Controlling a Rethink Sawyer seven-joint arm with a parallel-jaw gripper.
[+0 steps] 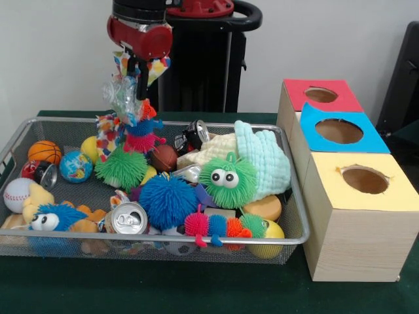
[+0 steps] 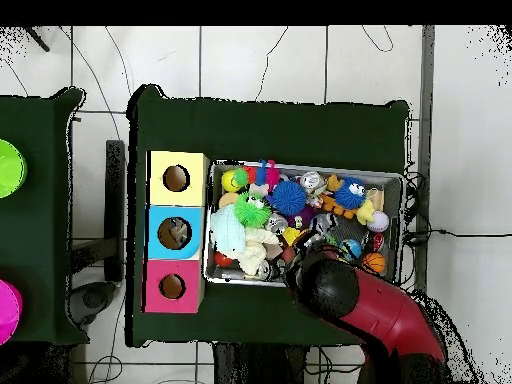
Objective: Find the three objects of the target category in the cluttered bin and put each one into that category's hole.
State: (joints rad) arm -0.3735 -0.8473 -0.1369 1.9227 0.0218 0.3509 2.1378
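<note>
- Green tabletop [image 1: 196, 288] carries it all, and the bin [image 1: 298, 239] sprawls across its left side in the front view, crammed with toys.
- Arm [image 1: 141, 29] drops in from above over the bin's far-left part (overhead, its red bulk hides that corner).
- Three boxes sit in a row just beside the bin's right end: red far, blue middle, yellow near.
- Hole [image 1: 339, 131] in the blue top is in plain sight, well apart from the hand.
- Hand [image 1: 134, 88] hangs above the bin with a crinkly, patterned bundle [image 1: 121, 98] dangling around it; how wide it stands, I cannot tell.
- Down in the bin: green furry ball [image 1: 228, 180], blue ball [image 1: 167, 199], a can [image 1: 129, 218].
</note>
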